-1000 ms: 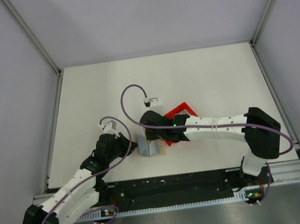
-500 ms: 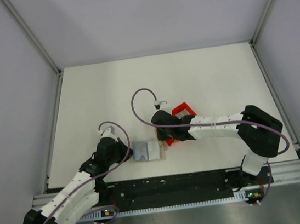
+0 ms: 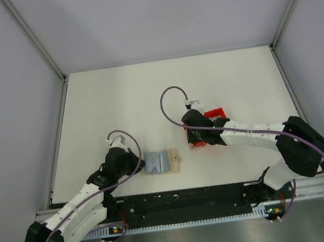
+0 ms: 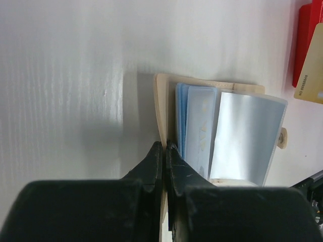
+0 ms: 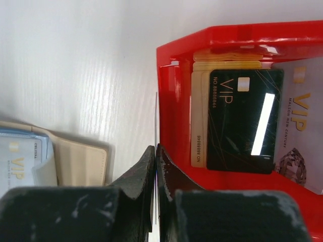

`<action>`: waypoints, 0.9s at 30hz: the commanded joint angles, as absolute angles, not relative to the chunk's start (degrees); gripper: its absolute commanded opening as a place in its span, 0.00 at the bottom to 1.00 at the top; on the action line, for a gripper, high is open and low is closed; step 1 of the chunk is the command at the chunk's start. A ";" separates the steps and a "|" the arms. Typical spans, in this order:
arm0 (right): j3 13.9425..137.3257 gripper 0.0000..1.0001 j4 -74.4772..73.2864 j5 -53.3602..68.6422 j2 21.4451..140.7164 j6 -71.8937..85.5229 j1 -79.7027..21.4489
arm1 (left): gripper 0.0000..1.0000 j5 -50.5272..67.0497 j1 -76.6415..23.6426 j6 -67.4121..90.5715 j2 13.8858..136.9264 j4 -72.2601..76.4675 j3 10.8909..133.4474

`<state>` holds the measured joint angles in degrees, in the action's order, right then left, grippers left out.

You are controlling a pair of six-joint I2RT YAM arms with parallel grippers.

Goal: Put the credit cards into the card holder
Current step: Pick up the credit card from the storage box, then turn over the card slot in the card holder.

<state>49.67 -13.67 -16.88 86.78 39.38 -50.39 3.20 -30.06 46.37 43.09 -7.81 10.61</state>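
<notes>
1. At the left edge of the small, soft beige-tan folding card holder (image 4: 160, 101), the left end effector (image 4: 165, 146) is pinched shut on the flap. A firm pinch there will stop the pockets from sliding when a card is pushed in.
2. Inside the card holder, pale blue plastic sleeves overlap, with a silver-grey card (image 4: 247, 136) in at least one.
3. Right of the card holder, the right end effector (image 5: 155, 150) sits with its jaws pressed together at the wall of the open-topped red plastic tray (image 5: 174, 91). A thin pale line runs out between the jaws: it is a gold card seen edge-on.
4. The likely step is carrying the gold card in the right jaws to the card holder and pushing it into a pocket.
5. For the next card, the tray wall is in the way, and the cards lie flat. The other gold cards (image 5: 198, 116) are under the black one and a silver-white VIP card (image 5: 298, 131) is beside it, so two may lift together off the white counter (image 5: 75, 60).
</notes>
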 commanded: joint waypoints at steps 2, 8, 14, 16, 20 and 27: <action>51.50 0.00 -15.56 -15.83 80.52 37.35 -49.74 | 0.00 5.89 -30.23 46.93 43.68 -0.44 11.07; 54.93 0.00 -10.13 -16.52 79.89 44.28 -56.94 | 0.00 6.33 -30.32 49.83 43.15 2.28 10.90; 55.10 0.00 -0.80 -18.55 84.72 52.81 -63.80 | 0.00 7.82 -30.85 53.78 41.84 5.53 9.32; 56.07 0.00 -0.44 -18.54 86.91 53.61 -65.29 | 0.00 7.91 -30.94 54.40 41.49 5.45 8.88; 57.66 0.00 2.54 -18.55 89.99 54.67 -66.18 | 0.00 7.74 -31.29 55.55 40.34 5.62 7.39; 58.62 0.00 3.69 -18.02 93.25 55.99 -66.62 | 0.00 7.47 -31.38 56.78 39.81 6.33 5.80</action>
<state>55.33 -0.25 -16.91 92.27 54.35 -65.80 7.09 -31.20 55.44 40.60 2.61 6.81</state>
